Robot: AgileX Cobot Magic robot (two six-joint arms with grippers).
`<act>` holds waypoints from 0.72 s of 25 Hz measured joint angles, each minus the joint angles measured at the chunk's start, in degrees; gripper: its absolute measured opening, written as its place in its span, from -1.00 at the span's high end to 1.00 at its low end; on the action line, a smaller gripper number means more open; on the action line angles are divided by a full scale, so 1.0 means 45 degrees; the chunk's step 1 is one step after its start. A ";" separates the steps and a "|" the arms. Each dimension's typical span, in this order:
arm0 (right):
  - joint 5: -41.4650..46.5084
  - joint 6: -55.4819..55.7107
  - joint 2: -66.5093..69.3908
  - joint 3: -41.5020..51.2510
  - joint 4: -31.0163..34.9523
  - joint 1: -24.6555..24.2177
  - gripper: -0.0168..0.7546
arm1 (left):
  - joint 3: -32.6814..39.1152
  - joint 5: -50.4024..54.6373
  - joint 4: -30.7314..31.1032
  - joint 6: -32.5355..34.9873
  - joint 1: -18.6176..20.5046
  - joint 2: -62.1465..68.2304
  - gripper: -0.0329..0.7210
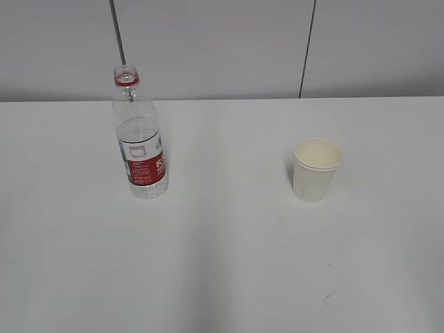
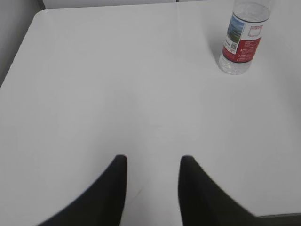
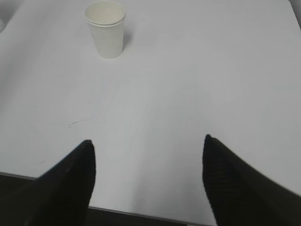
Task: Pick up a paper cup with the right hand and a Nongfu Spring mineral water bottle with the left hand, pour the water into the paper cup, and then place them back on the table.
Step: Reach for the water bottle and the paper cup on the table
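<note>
Nongfu Spring mineral water bottle [image 1: 140, 143] upright on table [image 1: 222, 263], uncapped, water [image 1: 137, 130] above label; far ahead-right of left hand [image 2: 151, 165], fingers parted, empty. Paper cup [image 3: 105, 28] upright, inside looks empty; far ahead-left of right hand [image 3: 147, 146], spread wide, empty.

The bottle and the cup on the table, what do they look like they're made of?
The bottle: clear, glossy plastic by the look, since the water shows through, with a printed red-and-white label. The cup: probably paper, matte cream-white with a rolled rim.
</note>
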 joint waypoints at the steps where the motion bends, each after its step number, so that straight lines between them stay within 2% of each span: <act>1: 0.0000 0.0000 0.0000 0.0000 0.0000 0.0000 -0.42 | 0.0000 0.0000 0.0000 0.0000 0.0000 0.0000 0.28; 14: -0.0070 0.0000 0.0059 -0.0059 0.0079 0.0000 -0.42 | 0.0000 0.0000 0.0000 0.0000 0.0000 0.0000 0.28; 18: -0.1400 0.0000 0.1327 -0.0424 0.0079 0.0000 -0.42 | 0.0000 0.0000 0.0000 0.0000 0.0000 0.0000 0.28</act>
